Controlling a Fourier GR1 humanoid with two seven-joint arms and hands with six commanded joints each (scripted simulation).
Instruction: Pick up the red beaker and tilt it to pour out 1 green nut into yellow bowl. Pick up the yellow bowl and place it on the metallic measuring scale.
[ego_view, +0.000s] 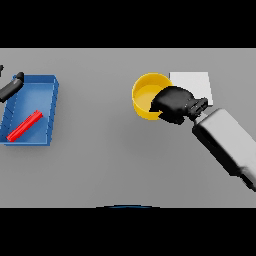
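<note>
The yellow bowl (146, 95) is held up above the table, right of the table's middle, its right edge in view overlapping the pale square measuring scale (192, 84). My right hand (173, 104) is over the bowl's right rim with its fingers curled round it. I see no green nut inside the bowl. The red beaker (25, 125) lies on its side in the blue tray (52, 112) at the far left. At the tray's upper left corner, my left hand (13, 85) rests with relaxed fingers and holds nothing.
The blue tray takes up the table's left side. The scale stands behind and to the right of the bowl, partly hidden by my right hand and forearm (227, 142).
</note>
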